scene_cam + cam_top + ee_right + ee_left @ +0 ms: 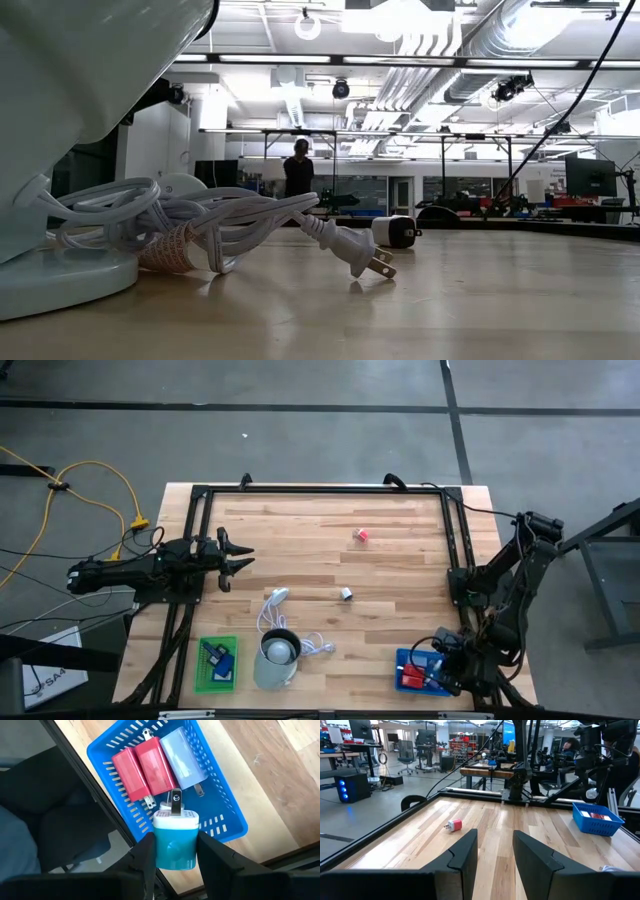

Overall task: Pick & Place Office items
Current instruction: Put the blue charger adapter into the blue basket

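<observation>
Over the blue plastic lattice-walled tray (220, 817) at the table's near right corner: the right gripper (175, 851), its two dark fingers closed against the sides of a cyan and white blocky charger plug (174, 837) with smooth glossy plastic and a metal prong on top, small grey print on its white band too fine to read. Inside that tray, lying flat and side by side: two red rectangular plug adapters (145, 767) with metal prongs, and beside them a pale blue-grey flat adapter (181, 755). Out on the light wooden plank table (400, 550), well apart from both trays: a small red and white plug piece (361, 535) toward the far side, and a tiny white and dark cube charger (346, 593) near the middle. At the left edge, above the table: the left gripper (494, 851), fingers spread apart and holding nothing. Near the front left: a green plastic tray (203, 665) with dark blue pieces inside, then a smooth pale grey-green lamp (276, 658) and a white coiled cable (200, 225) ending in a two-prong plug.
</observation>
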`<act>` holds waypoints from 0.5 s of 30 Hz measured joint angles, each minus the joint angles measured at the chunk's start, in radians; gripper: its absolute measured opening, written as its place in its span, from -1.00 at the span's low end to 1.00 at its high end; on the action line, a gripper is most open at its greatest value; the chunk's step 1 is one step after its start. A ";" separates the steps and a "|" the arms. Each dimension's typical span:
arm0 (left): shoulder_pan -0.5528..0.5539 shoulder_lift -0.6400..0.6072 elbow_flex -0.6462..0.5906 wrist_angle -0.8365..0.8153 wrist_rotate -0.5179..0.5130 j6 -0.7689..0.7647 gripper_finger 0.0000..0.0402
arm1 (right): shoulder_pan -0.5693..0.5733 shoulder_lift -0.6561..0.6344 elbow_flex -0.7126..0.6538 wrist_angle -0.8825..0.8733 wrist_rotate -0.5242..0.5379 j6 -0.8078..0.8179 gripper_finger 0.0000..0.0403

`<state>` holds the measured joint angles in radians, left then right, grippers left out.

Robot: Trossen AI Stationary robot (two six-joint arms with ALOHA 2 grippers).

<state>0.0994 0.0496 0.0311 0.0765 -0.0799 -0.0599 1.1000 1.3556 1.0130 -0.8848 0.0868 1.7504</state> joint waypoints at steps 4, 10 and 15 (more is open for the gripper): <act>0.000 0.000 0.000 0.000 0.000 0.000 -0.40 | 0.000 0.000 0.000 -0.009 0.000 0.001 -0.46; 0.000 0.000 0.000 0.000 0.000 0.000 -0.40 | 0.000 0.023 0.000 -0.016 -0.010 0.007 -0.46; 0.000 0.000 0.000 0.000 0.000 0.000 -0.40 | 0.000 0.076 0.000 -0.017 -0.018 -0.009 -0.46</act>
<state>0.0994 0.0496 0.0311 0.0765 -0.0799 -0.0601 1.1004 1.4316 1.0126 -0.9020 0.0692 1.7414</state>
